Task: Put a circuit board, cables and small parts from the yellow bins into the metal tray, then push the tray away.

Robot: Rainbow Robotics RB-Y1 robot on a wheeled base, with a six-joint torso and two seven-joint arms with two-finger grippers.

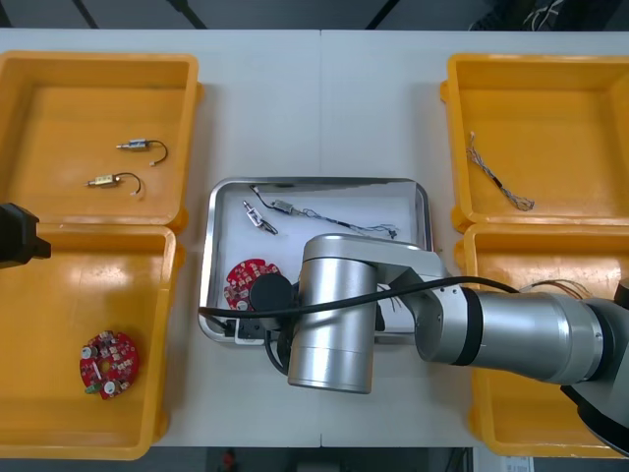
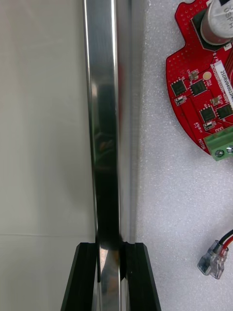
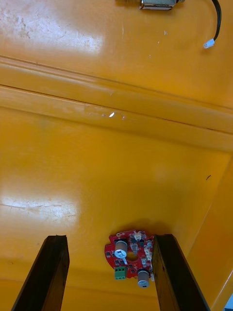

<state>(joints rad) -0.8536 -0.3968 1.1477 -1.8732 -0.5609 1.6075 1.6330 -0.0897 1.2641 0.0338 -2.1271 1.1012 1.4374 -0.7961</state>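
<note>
Electronics workshop bench: yellow bins [image 1: 69, 108], metal tray [image 1: 364, 202], circuit boards [image 1: 108, 363] on light table [image 1: 324, 108].

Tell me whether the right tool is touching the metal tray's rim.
Touching. In the right wrist view the right tool pinches the rim of the metal tray, a finger pressed against each side.

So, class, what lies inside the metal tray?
Inside the metal tray: a red circuit board, small metal parts and a cable. The right arm covers its near part, where the right gripper clamps the rim. Left gripper hovers over a yellow bin.
</note>
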